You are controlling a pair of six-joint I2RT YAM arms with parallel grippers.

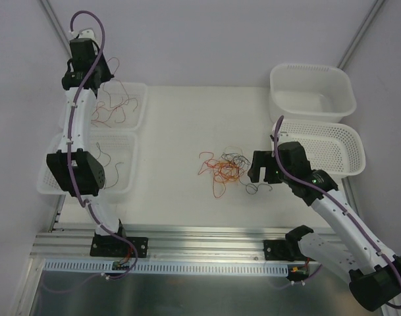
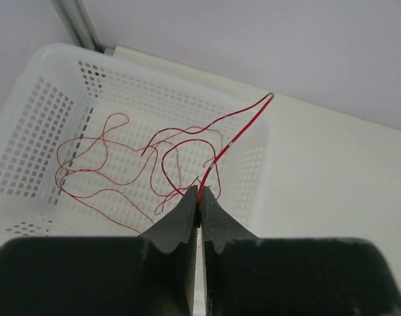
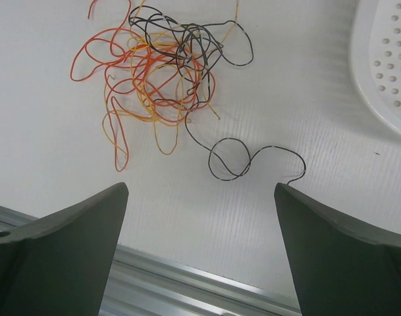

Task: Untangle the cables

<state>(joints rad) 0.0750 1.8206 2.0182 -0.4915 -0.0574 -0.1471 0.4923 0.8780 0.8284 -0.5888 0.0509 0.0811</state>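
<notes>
While the left end effector [image 2: 199, 192] pinches a red cable [image 2: 249, 122], the right end effector [image 3: 200, 191] gapes wide — empty.

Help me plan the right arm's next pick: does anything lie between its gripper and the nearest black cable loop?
Nothing visible does. The right gripper hangs open over bare table, and the black cable loops just ahead of it, trailing from the tangle beyond.
</notes>
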